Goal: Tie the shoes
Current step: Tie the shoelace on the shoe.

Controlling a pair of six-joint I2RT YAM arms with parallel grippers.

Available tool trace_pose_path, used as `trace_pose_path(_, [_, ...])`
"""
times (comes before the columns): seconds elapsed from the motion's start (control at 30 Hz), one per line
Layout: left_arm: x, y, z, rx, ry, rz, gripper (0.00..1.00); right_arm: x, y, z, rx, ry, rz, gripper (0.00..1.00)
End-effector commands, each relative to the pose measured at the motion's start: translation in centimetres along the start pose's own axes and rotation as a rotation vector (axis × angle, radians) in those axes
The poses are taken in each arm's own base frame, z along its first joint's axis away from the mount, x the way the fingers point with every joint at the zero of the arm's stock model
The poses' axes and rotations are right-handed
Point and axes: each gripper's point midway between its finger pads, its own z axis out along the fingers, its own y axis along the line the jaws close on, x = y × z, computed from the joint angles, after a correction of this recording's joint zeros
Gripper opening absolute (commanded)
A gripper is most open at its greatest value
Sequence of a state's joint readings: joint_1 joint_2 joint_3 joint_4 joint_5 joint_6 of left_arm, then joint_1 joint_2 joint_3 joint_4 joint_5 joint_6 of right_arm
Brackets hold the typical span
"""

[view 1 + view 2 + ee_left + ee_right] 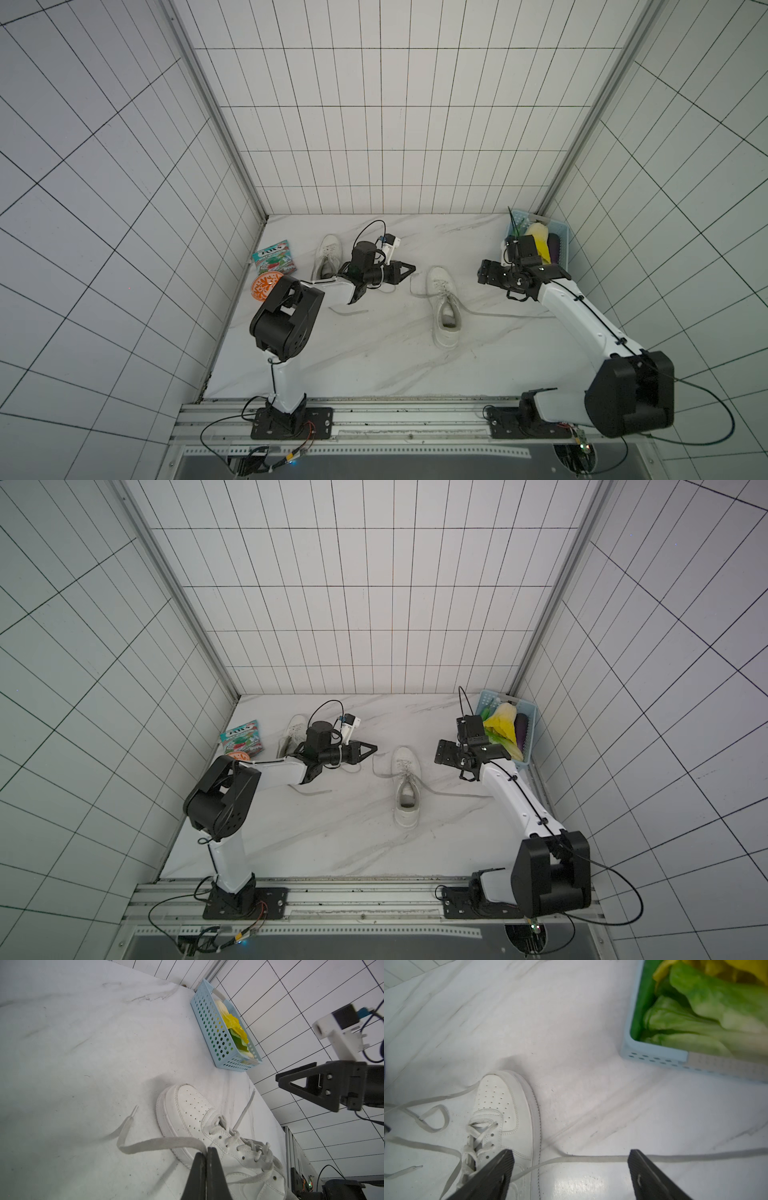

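L end effector (206,1150) pinches shoe (187,1109) lace (158,1142).

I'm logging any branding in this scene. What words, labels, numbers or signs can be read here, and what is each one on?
Teal packet: bold white headline word, too blurred to read in both top views; the smaller print is also illegible.
Orange disc: white pattern only, no readable text.
Middle shoe and second shoe beside the packet: no legible brand or number.
Blue basket: pale strip on its end wall, nothing readable.
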State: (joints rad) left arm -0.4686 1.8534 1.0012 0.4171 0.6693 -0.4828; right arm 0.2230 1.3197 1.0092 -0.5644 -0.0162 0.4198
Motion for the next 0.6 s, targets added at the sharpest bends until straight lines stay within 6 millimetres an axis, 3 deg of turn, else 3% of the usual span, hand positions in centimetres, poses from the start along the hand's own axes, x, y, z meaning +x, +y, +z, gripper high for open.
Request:
trace_pose_path(0.0, [-1.9, -1.7, -1.6, -0.005, -0.086, 0.050, 0.00, 3.4, -3.5, 0.6, 0.114, 0.082, 0.277, 0.91])
trace_pose_path(0.2, [-1.1, -3.3, -3.2, -0.010, -0.120, 0.060, 0.00, 7.6, -6.7, 2.2, 0.368, 0.249, 0.412, 0.91])
trace_pose_path(0.33, [-0.2, -4.0, -3.6, -0.009, -0.127, 0.057, 0.00, 8.3, -6.8, 3.3, 0.496, 0.281, 0.390, 0.90])
trace_pose_path(0.57, [0.3, -4.1, -4.3, -0.022, -0.130, 0.063, 0.00, 8.2, -6.2, 5.8, 0.528, 0.270, 0.398, 0.87])
